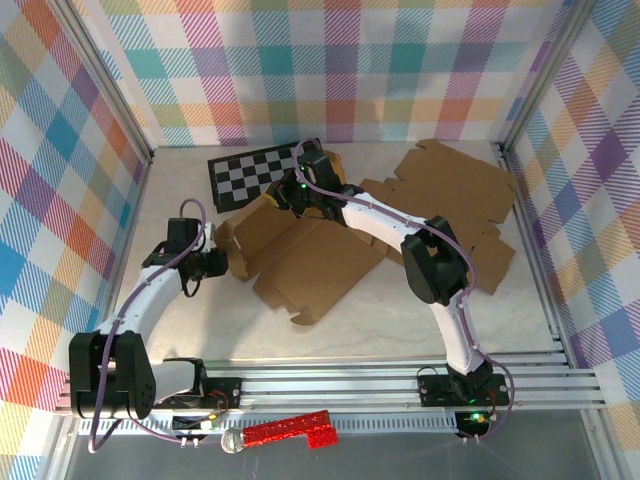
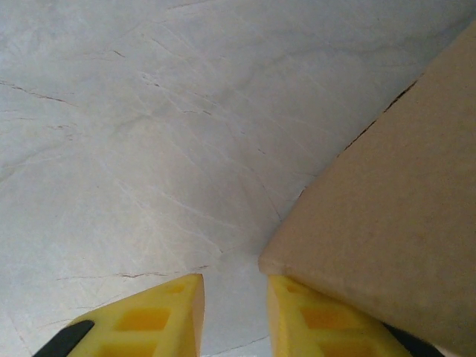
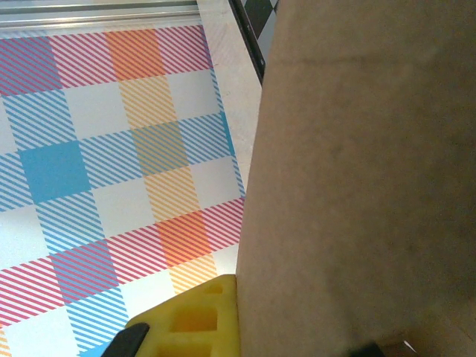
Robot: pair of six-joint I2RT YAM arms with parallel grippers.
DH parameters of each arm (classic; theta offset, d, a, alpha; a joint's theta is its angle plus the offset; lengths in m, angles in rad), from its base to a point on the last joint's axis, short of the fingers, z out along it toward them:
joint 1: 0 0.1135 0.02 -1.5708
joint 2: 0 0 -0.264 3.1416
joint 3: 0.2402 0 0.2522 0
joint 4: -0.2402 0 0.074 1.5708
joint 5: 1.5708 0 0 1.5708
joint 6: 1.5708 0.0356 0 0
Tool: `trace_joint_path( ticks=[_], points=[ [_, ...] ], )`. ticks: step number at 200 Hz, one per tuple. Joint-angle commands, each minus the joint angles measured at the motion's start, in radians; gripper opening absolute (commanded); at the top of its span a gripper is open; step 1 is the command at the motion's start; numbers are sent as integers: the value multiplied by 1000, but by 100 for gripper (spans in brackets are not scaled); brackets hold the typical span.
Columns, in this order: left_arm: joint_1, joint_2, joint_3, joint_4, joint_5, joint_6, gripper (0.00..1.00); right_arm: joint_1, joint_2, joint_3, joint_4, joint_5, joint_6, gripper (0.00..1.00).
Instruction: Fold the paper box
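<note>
Brown, matte paper box (image 1: 310, 265) sprawls unfolded; right jaws pinch its flap, left jaws stand parted.

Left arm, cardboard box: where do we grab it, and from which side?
Grip the left flap of the box at its free corner, coming from the left. That corner is a thin sheet edge just ahead of the left gripper, whose fingers stand slightly apart, so they could likely close over it.
</note>
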Motion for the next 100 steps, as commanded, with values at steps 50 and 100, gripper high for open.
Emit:
trace_joint_path(
  ticks=[50, 100],
  points=[
    [-38, -11, 72, -103, -108, -99, 39, 9, 2, 31, -11, -23, 13, 0],
    [-28, -334, 79, -317, -260, -576, 53, 9, -114, -8, -44, 124, 141, 0]
  ],
)
